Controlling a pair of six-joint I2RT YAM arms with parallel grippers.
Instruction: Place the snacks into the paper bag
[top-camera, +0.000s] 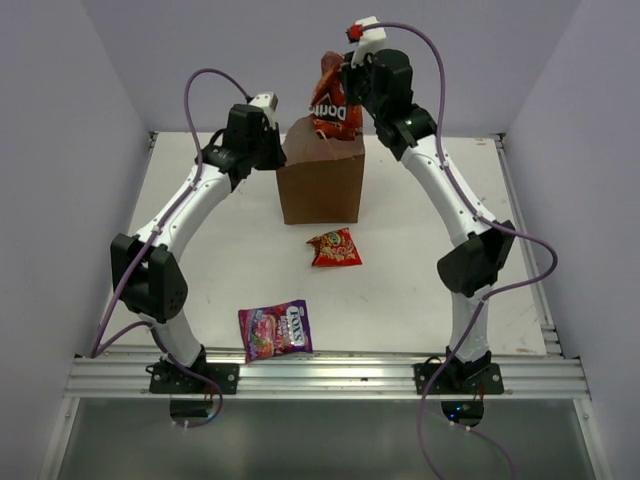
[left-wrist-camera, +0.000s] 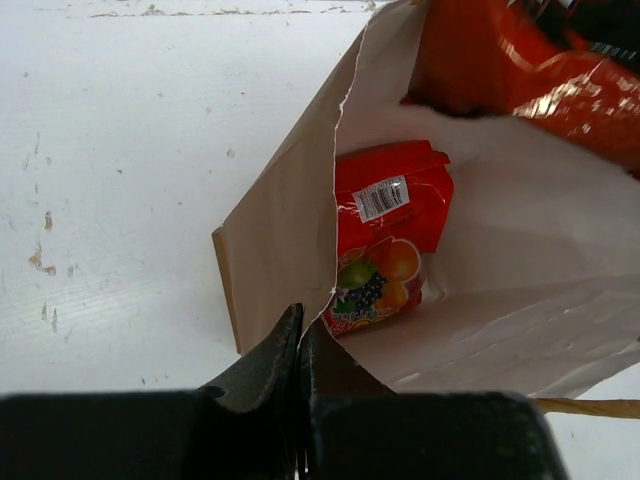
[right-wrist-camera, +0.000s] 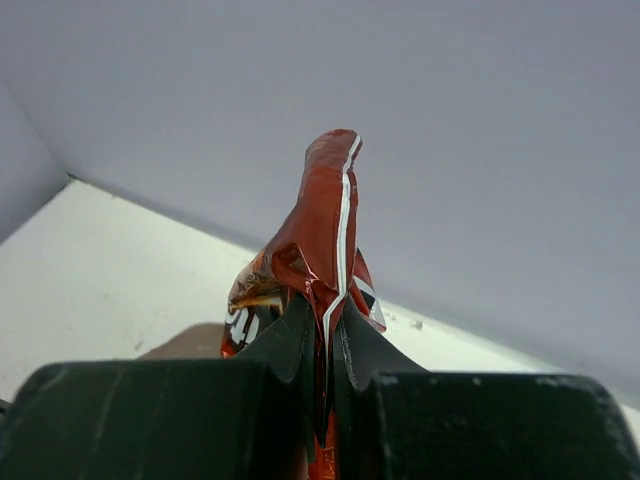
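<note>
The brown paper bag stands upright at the table's far middle. My left gripper is shut on the bag's left rim; in the left wrist view the paper edge runs between the closed jaws. The red candy packet lies inside the bag. My right gripper is shut on the top of the Doritos bag, which hangs over the bag's mouth with its lower end at the opening; the right wrist view shows the packet pinched. The small red-orange packet and the purple-pink packet lie on the table.
Pale lavender walls close the table in on the left, the back and the right. A metal rail runs along the near edge by both arm bases. One thin bag handle shows at the bag's rim.
</note>
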